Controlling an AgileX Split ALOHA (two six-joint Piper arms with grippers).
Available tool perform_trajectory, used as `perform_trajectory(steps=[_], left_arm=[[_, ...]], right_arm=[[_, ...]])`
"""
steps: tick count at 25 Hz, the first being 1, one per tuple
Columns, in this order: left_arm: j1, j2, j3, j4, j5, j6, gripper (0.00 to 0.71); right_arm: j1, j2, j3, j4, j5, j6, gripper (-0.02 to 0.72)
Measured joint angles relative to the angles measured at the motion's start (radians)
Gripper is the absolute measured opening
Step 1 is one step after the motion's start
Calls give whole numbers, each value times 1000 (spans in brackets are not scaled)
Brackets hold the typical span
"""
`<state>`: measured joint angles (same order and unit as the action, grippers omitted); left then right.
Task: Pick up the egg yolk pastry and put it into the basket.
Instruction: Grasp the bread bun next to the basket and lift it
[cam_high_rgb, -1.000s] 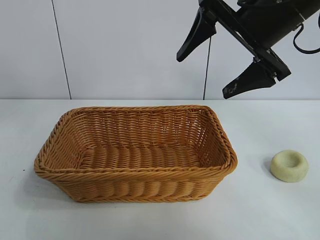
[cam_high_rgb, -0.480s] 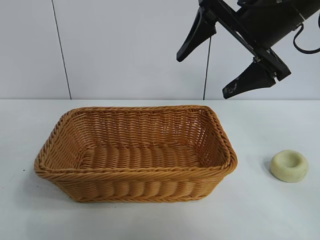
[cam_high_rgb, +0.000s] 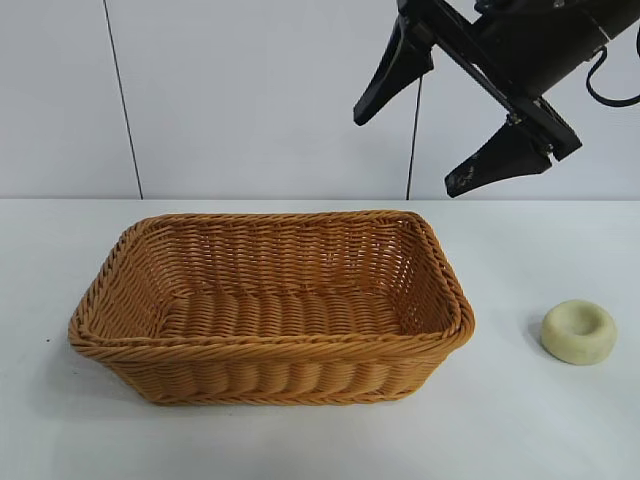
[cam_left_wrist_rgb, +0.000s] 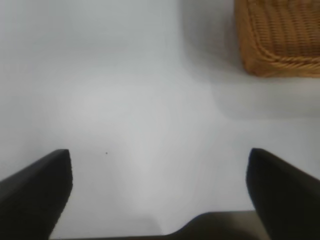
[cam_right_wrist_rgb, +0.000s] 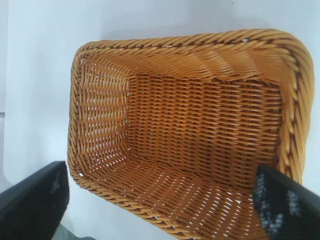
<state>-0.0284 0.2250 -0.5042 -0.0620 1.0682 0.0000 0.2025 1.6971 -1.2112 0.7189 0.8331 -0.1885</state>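
Observation:
The egg yolk pastry (cam_high_rgb: 578, 331), a small pale cream ring with a dimpled centre, lies on the white table to the right of the basket (cam_high_rgb: 270, 345). The large orange-brown wicker basket has nothing in it. My right gripper (cam_high_rgb: 405, 155) hangs open high above the basket's back right corner, well above and left of the pastry. Its wrist view looks down into the basket (cam_right_wrist_rgb: 190, 40) between the spread fingers of the right gripper (cam_right_wrist_rgb: 160, 180). My left gripper (cam_left_wrist_rgb: 159, 155) is open over bare table, with a corner of the basket (cam_left_wrist_rgb: 280, 35) beyond it. The left arm is outside the exterior view.
A white table (cam_high_rgb: 520, 430) carries everything, and a pale wall panel (cam_high_rgb: 250, 100) stands behind it. Bare table surface lies around the pastry and in front of the basket.

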Motion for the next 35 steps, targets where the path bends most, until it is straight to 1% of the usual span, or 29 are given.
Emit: perform_trajectory(steps=[3,6,8,10,13,16,18,20,22,28,35], left_arm=[[0,-87,0,-1,-2,0,696],[0,-183,0,-4,-4,0,696],[0,-222,0,-4,-4,0,696],[0,-228,0,-4,-4,0,696],[0,-229,0,-4,-4,0,696],[0,-230,0,-4,-4,0,696],[0,-230,0,-4,-4,0,696],[0,-230,0,-4,-4,0,696],[0,-230,0,-4,-4,0,696],[0,-230,0,-4,-4,0,696],[0,-230,0,-4,-4,0,696]], right_arm=[[0,0,0,-51,2,19,694],[0,0,0,-123,13,57,694],[0,0,0,-185,27,85,694],[0,0,-6,-252,38,120,694],[0,0,-44,-375,77,189,694],[0,0,-101,-526,154,259,694],[-1,0,-133,-613,207,286,694],[-12,0,-151,-673,240,297,694],[-37,0,-153,-690,259,300,694],[-124,0,-153,-692,264,303,694],[-143,34,-153,-692,263,300,694]])
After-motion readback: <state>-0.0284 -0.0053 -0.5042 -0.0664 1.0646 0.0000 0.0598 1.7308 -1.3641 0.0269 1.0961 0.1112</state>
